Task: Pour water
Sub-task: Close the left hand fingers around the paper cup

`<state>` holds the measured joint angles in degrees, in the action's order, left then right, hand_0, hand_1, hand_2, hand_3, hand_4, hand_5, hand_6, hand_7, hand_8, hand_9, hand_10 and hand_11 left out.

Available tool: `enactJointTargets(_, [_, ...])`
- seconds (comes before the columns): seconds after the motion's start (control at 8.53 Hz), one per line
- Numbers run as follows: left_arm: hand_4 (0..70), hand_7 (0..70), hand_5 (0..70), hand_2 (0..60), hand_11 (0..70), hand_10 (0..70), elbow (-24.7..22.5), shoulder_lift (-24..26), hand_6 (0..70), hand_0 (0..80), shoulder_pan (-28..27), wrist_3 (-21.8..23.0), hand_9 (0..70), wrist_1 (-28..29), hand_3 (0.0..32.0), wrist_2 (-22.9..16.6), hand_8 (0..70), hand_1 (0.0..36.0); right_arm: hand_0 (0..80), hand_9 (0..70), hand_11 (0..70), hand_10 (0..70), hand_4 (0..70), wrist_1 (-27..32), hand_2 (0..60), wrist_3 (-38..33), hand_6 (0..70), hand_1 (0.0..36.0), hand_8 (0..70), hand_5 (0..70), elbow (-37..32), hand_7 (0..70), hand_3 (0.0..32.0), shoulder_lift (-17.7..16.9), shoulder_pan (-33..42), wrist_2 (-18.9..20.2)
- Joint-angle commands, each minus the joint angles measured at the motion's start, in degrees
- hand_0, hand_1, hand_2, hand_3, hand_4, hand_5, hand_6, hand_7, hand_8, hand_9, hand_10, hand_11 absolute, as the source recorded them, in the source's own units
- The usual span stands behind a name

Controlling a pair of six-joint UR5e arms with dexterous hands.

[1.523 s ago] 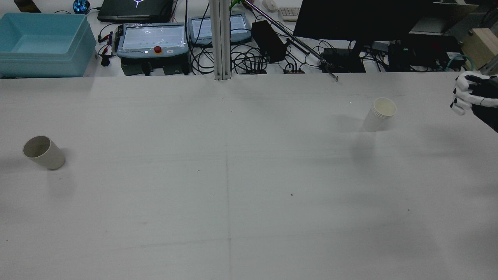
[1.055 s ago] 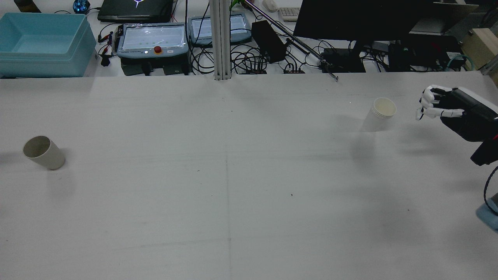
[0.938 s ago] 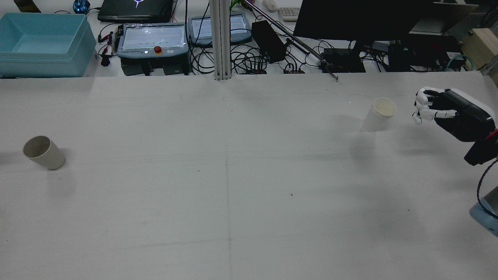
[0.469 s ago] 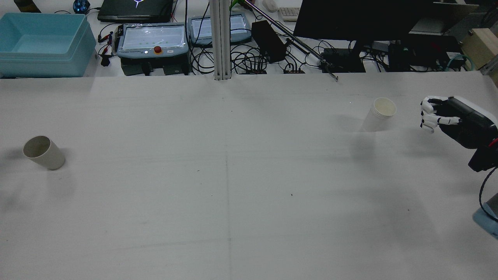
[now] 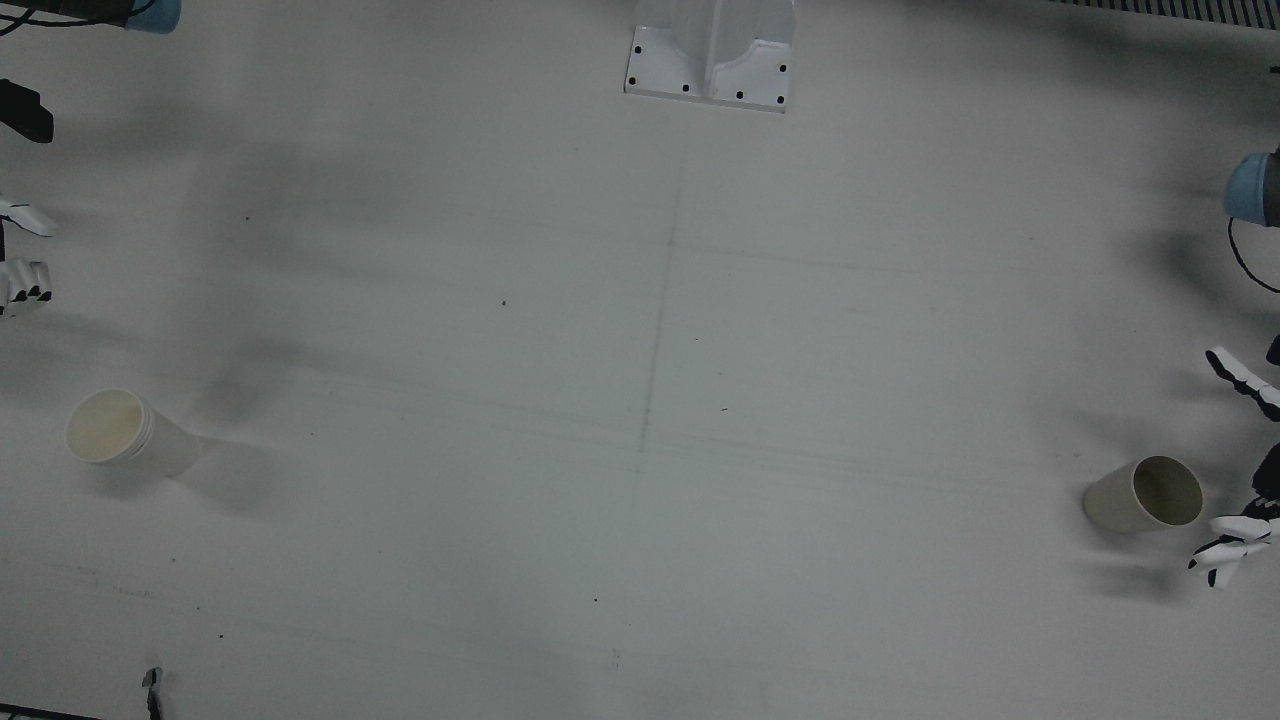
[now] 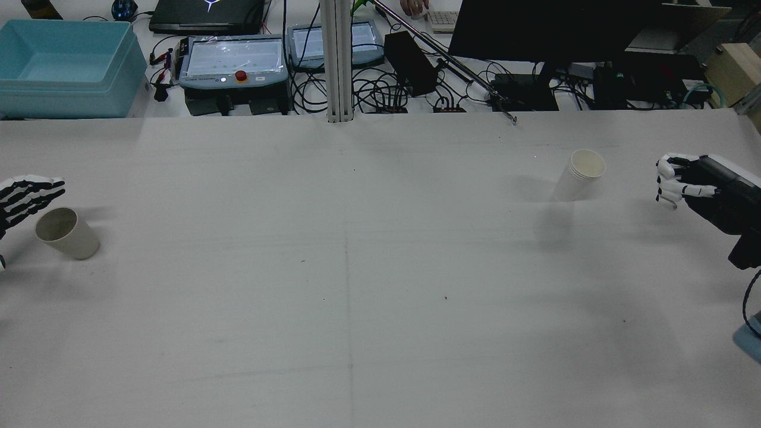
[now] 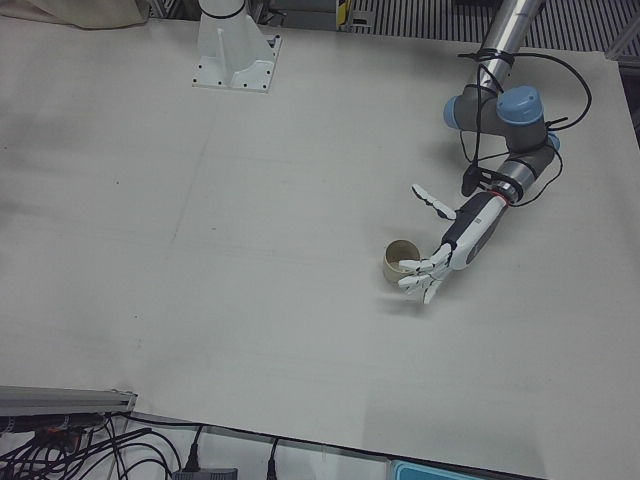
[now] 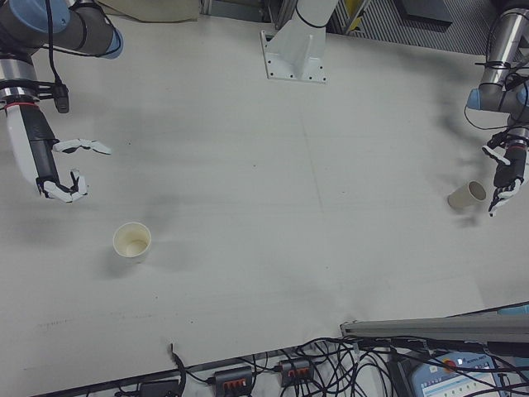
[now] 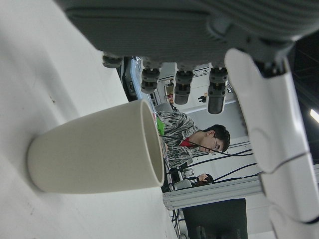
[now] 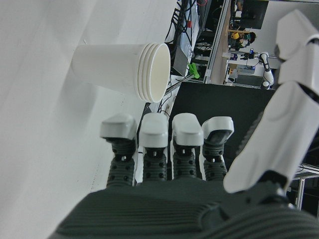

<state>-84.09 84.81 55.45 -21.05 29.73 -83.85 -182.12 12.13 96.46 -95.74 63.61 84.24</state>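
A beige cup stands upright near the table's left side; it also shows in the front view, the left-front view and the left hand view. My left hand is open just beside it, with its fingers held out straight near the rim. A stack of white paper cups stands at the far right. My right hand is open and empty, well to the right of that stack, with its fingers loosely curled.
Beyond the table's far edge are a blue bin, control pendants, cables and a dark monitor. An aluminium post rises at the far middle. A white pedestal base sits at the robot's side.
My left hand has come into view at the left edge, beside the beige cup. My right hand came towards the white cups, then drew back a little to the right. Neither cup moved.
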Motion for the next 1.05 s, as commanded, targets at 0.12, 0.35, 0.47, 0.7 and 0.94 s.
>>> enactJointTargets(0.12, [8.1,12.2,26.1,0.0,0.3,0.0,5.68,1.76,8.5,54.3,-1.49,-0.22,6.2,0.15,15.4,3.76,10.6,10.7,48.6,70.0,70.0,54.9,25.5,0.01,22.1,0.09,70.0,7.2,70.0,70.0,-0.04,70.0,0.0,0.20,-0.06,-0.04])
enactJointTargets(0.35, [7.3,11.2,26.6,0.0,2.2,0.2,5.69,1.67,7.5,55.8,-1.49,-2.14,6.7,-0.99,14.0,5.62,10.2,12.8,48.7,70.0,70.0,55.0,26.0,0.01,22.1,0.09,70.0,7.3,70.0,70.0,0.13,70.0,0.0,0.12,0.02,-0.04])
enactJointTargets(0.47, [6.6,10.7,26.3,0.0,2.1,0.1,5.51,1.76,7.0,56.1,-1.57,-2.68,6.5,-2.12,13.8,5.54,10.0,13.4,48.9,70.0,70.0,55.0,25.8,0.01,21.4,0.00,70.0,7.3,70.0,70.0,0.22,70.0,0.0,0.12,0.02,0.05])
enactJointTargets(0.7, [7.4,11.4,27.0,0.0,2.6,0.4,5.34,1.94,7.8,58.1,-1.66,-5.91,7.6,-3.54,12.2,5.01,10.7,15.5,49.0,70.0,70.0,54.8,25.3,0.01,20.4,0.00,69.9,7.3,70.0,70.0,0.40,70.0,0.0,0.12,0.02,0.05])
enactJointTargets(0.94, [8.5,12.2,27.5,0.0,2.9,0.5,5.25,2.03,8.7,59.1,-2.01,-6.72,8.0,-4.94,11.2,4.57,10.9,16.4,49.0,70.0,70.0,54.8,24.8,0.01,20.0,-0.09,69.5,7.3,70.0,70.0,0.57,70.0,0.0,0.03,0.02,0.05])
